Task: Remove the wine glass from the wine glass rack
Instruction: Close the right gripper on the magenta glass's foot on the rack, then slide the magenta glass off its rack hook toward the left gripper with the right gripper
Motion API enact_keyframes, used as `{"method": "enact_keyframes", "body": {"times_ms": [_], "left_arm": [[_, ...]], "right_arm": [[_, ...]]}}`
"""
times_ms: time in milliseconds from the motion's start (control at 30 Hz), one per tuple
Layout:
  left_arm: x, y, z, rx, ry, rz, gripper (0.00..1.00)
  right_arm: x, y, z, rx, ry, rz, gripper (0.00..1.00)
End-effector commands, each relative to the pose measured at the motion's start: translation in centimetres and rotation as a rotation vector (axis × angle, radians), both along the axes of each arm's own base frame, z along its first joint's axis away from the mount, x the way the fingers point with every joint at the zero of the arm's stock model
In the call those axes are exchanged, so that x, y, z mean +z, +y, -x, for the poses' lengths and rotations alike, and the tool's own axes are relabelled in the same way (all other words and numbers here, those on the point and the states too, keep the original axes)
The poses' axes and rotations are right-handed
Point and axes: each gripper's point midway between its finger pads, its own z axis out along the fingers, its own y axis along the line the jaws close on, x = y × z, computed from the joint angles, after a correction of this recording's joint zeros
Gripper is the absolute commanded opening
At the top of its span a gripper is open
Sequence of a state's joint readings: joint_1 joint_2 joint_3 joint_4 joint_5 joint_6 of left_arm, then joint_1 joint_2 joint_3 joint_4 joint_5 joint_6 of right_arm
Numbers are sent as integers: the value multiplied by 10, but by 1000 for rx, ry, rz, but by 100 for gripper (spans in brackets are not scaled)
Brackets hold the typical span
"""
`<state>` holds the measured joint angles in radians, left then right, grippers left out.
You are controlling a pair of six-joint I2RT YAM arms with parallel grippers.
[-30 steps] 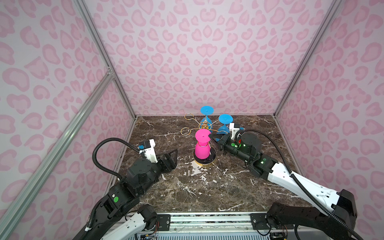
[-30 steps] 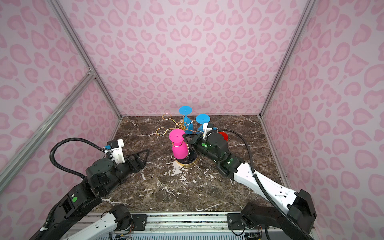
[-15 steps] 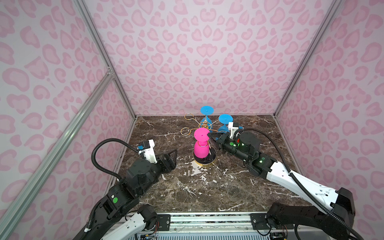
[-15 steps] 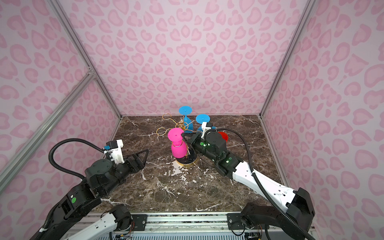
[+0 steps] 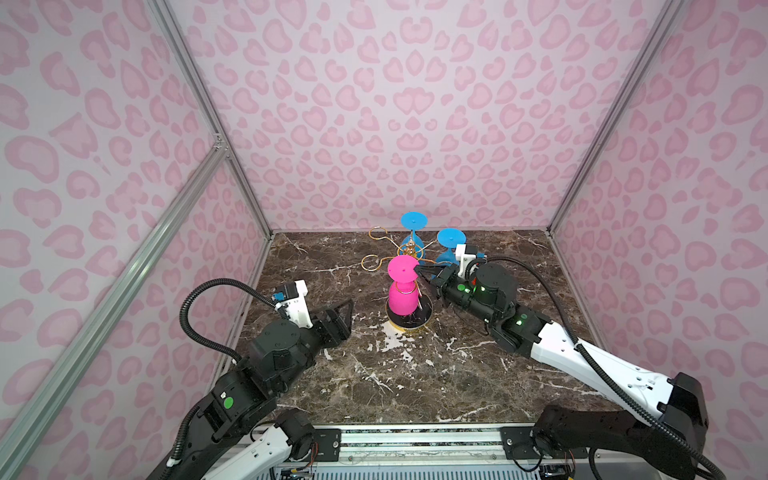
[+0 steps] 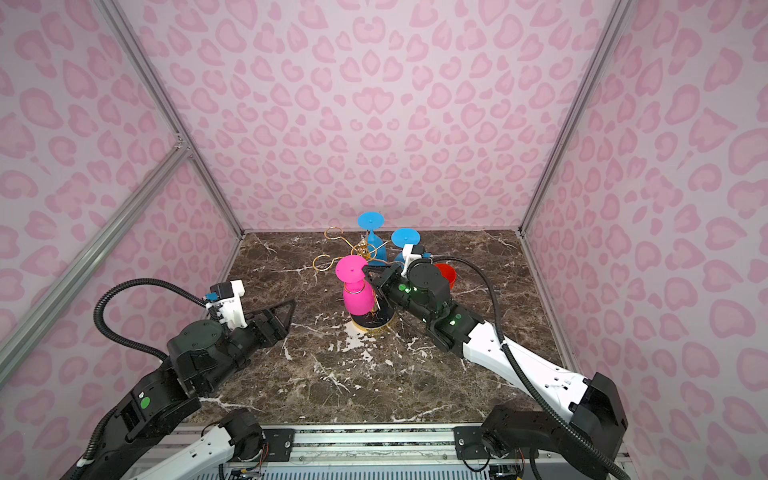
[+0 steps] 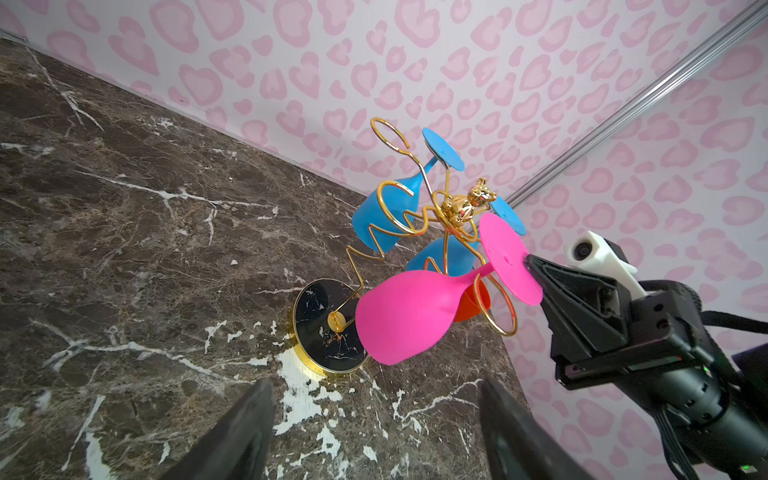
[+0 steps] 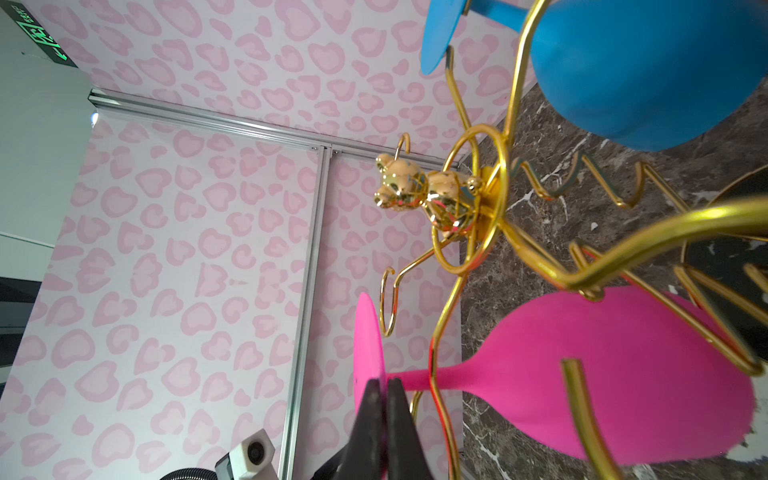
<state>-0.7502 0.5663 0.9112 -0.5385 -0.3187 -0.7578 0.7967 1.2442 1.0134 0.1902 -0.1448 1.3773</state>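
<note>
Wine glass (image 5: pixel 402 298) hangs inverted: right end effector (image 8: pixel 384 390) pinches its foot, left end effector (image 7: pixel 376 388) gapes empty. We should draw the stem level out of the rack (image 7: pixel 316 307) loop.

Over the last second my right gripper (image 5: pixel 420 271), tips closed at the rim of the pink wine glass (image 5: pixel 402 296) foot, has crept slightly to the left in both top views. The glass's foot has slid that way with it. From my remote seat the shift looks small. The bowl may have swung a little too, though I can't be sure.
</note>
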Motion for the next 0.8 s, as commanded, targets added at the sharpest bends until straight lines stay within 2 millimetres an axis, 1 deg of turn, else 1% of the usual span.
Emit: {"method": "enact_keyframes", "body": {"times_ms": [0, 300, 600, 767], "left_arm": [[-3, 3, 0, 12, 5, -10, 79], [-3, 4, 0, 16, 6, -8, 79], [-3, 6, 2, 21, 4, -2, 79], [-4, 7, 3, 22, 10, 2, 79]], "right_arm": [[13, 2, -3, -11, -34, -40, 0], [19, 11, -2, 16, -50, -58, 0], [25, 23, 6, 85, -76, -73, 0], [28, 27, 8, 108, -84, -76, 0]]}}
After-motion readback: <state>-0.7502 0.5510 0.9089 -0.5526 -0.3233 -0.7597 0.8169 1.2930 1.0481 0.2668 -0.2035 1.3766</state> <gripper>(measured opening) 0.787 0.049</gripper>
